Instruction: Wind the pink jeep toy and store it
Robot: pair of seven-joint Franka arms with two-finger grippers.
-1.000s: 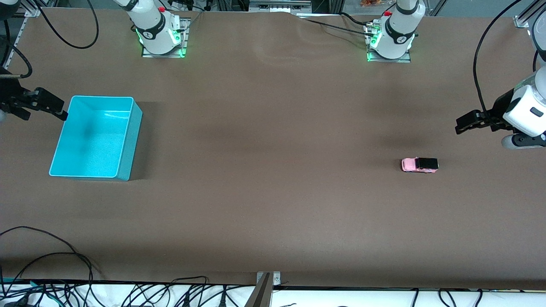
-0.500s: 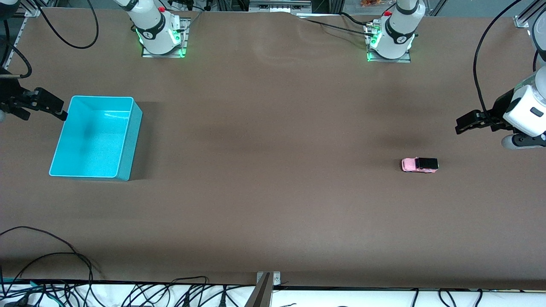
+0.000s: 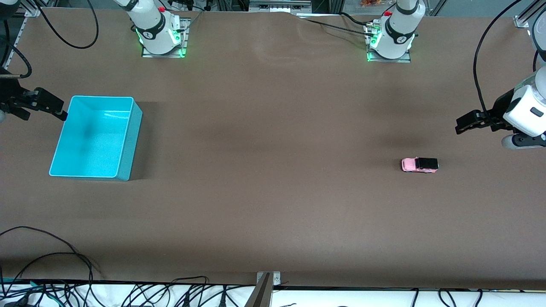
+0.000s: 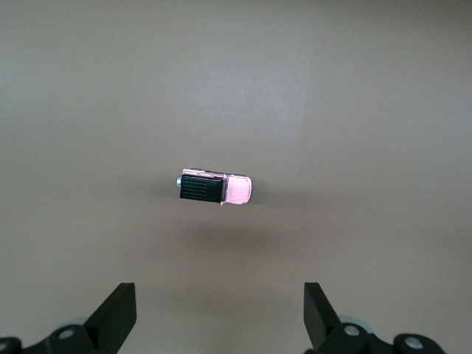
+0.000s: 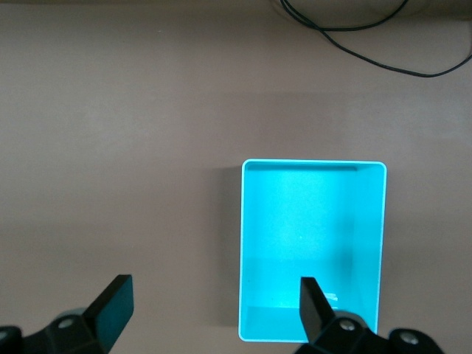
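Observation:
The pink jeep toy point(image 3: 419, 164) is a tiny light-pink car with a black roof. It stands on its wheels on the brown table, toward the left arm's end. In the left wrist view the jeep point(image 4: 216, 189) lies ahead of my left gripper point(image 4: 219, 310), which is open and empty. In the front view the left gripper point(image 3: 466, 123) hangs over the table a short way from the jeep, toward the left arm's end. My right gripper point(image 3: 46, 105) hangs open just outside the turquoise bin point(image 3: 130, 145). In the right wrist view the right gripper point(image 5: 214, 302) holds nothing, and one fingertip overlaps the bin's rim point(image 5: 313, 162).
The turquoise bin holds nothing and stands toward the right arm's end of the table. My two arm bases point(image 3: 160, 34) point(image 3: 390, 38) stand at opposite ends of the table. Loose black cables point(image 3: 55, 256) lie along the edge nearest the front camera.

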